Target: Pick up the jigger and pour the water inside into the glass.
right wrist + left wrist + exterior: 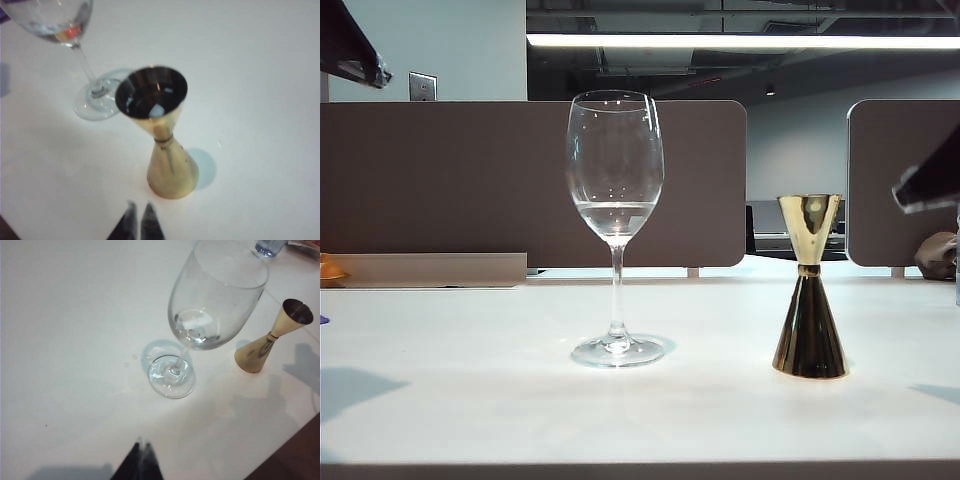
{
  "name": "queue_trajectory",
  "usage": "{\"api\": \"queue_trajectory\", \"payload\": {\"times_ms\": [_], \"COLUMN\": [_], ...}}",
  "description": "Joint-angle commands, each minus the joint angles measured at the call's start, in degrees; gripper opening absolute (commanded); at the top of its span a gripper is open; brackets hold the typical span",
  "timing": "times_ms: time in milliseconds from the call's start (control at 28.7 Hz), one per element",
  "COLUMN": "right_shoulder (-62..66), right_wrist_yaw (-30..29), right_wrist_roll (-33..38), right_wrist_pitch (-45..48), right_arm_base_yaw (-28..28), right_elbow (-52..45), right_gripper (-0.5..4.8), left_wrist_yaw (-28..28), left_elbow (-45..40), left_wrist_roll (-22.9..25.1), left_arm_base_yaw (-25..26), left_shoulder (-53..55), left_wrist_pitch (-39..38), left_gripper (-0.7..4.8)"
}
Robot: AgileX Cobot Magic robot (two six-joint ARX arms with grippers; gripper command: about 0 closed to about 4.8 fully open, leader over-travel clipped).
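Note:
The glass stands upright left of the table's middle, with a little clear water in its bowl. To its right the gold jigger stands upright on its wide base, and nothing touches it. My left gripper hangs high at the upper left, far from both. In the left wrist view its tips are pressed together, with the glass and jigger beyond them. My right gripper hovers at the right edge. Its tips show a narrow empty gap just short of the jigger.
Grey partition panels run behind the table. An orange object sits at the far left and a brown one at the far right. A few droplets lie by the glass foot. A clear bluish object stands at the far right edge.

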Motion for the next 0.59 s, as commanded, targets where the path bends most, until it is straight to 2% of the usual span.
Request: {"api": "queue_trajectory", "payload": {"times_ms": [35, 244, 383, 488, 593], "right_shoulder": [1.73, 7.98, 13.94, 19.08, 21.97], "right_wrist_yaw": [1.36, 1.09, 1.31, 2.03, 2.43], "right_wrist_roll": [1.44, 2.69, 2.67, 2.69, 2.71], "right_wrist_pitch": [1.97, 4.87, 9.2, 14.86, 17.59], "right_arm_base_yaw": [0.04, 0.85, 3.32, 5.38, 5.68], "right_elbow": [0.28, 0.28, 0.28, 0.31, 0.31], "right_gripper": [0.42, 0.77, 1.01, 1.77, 1.81], "left_wrist_yaw": [0.02, 0.04, 0.04, 0.04, 0.02], "left_elbow": [0.24, 0.24, 0.24, 0.24, 0.24], "left_wrist_roll": [-0.17, -0.17, -0.15, 0.04, 0.04], "left_arm_base_yaw": [-0.07, -0.07, -0.07, -0.07, -0.07], "left_shoulder": [-0.11, -0.11, -0.15, -0.52, -1.2], "left_wrist_pitch": [0.83, 0.85, 0.79, 0.7, 0.37], "left_gripper": [-0.04, -0.04, -0.04, -0.04, -0.04]}}
